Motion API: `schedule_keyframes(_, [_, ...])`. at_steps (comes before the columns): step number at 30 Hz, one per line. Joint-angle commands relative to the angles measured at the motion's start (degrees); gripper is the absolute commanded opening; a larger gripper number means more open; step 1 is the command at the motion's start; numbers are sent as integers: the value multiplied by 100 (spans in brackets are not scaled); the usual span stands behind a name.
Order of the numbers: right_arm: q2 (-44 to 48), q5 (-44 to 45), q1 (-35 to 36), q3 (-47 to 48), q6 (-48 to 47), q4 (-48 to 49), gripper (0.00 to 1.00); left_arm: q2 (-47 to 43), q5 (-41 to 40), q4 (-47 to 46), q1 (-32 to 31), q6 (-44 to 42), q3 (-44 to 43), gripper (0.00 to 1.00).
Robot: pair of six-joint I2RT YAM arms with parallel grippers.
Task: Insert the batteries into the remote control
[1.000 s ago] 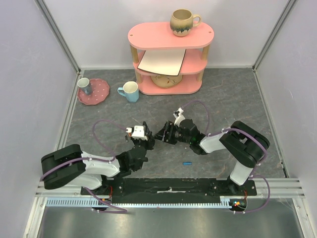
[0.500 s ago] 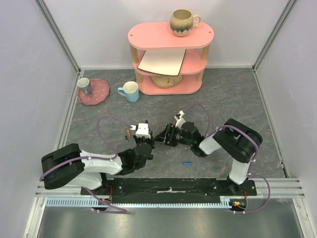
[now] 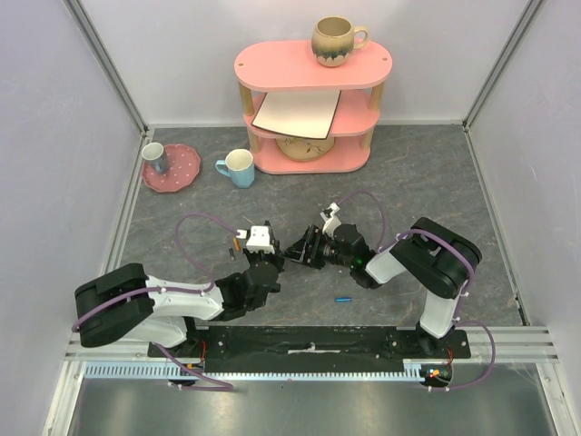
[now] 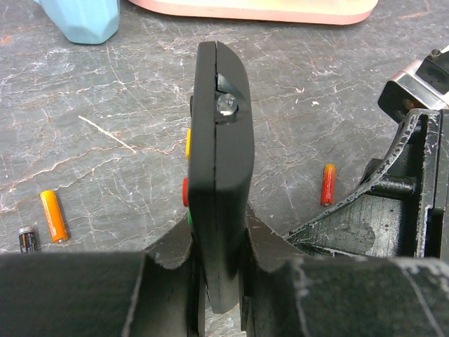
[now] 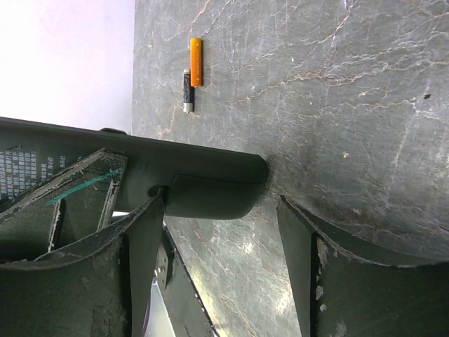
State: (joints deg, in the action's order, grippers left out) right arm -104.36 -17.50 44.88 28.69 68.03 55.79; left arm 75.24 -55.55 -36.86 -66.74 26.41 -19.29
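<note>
We see the left gripper clamped on the remote control, which stands on its edge between the two fingers and points away from the wrist. Yellow, red and green buttons show along its left edge, and a small metal contact sits in a notch near its far end.

The right gripper faces it with its jaws spread wide. The end of the remote reaches across the gap between them, close against one finger and well apart from the other. In the right wrist view there is pale fine print on the remote's face, too small for us to read.

On the grey marbled table a red-orange battery lies just right of the remote, near the right gripper. To the left lie an orange battery and a small black cell, close together, and we can make out no brand on any of them. A blue battery lies alone nearer the arm bases.

Farther back stand a blue mug and a pink shelf.
</note>
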Motion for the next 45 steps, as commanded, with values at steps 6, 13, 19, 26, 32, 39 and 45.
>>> schedule_keyframes(6, [-23, 159, -6, 111, 193, 380, 73, -71, 79, 206, -94, 391, 145, 2])
schedule_keyframes(13, [-41, 133, -15, 225, 158, 205, 73, -71, 62, 153, -111, 391, 171, 2])
schedule_keyframes(19, [-41, 18, -6, 304, -61, -207, 71, -54, 53, 92, -137, 382, 162, 2])
schedule_keyframes(26, [99, -8, 29, 480, -475, -1061, 70, 17, 27, -40, -155, 215, 136, 2])
schedule_keyframes(32, [187, 44, 29, 559, -702, -1544, 69, 17, -17, -102, -181, 119, 110, 2])
schedule_keyframes(39, [293, 132, 29, 629, -905, -2071, 68, 17, -70, -128, -190, 83, 83, 2])
schedule_keyframes(45, [346, 185, 38, 656, -976, -2248, 68, 26, -123, -119, -199, 48, 74, 2])
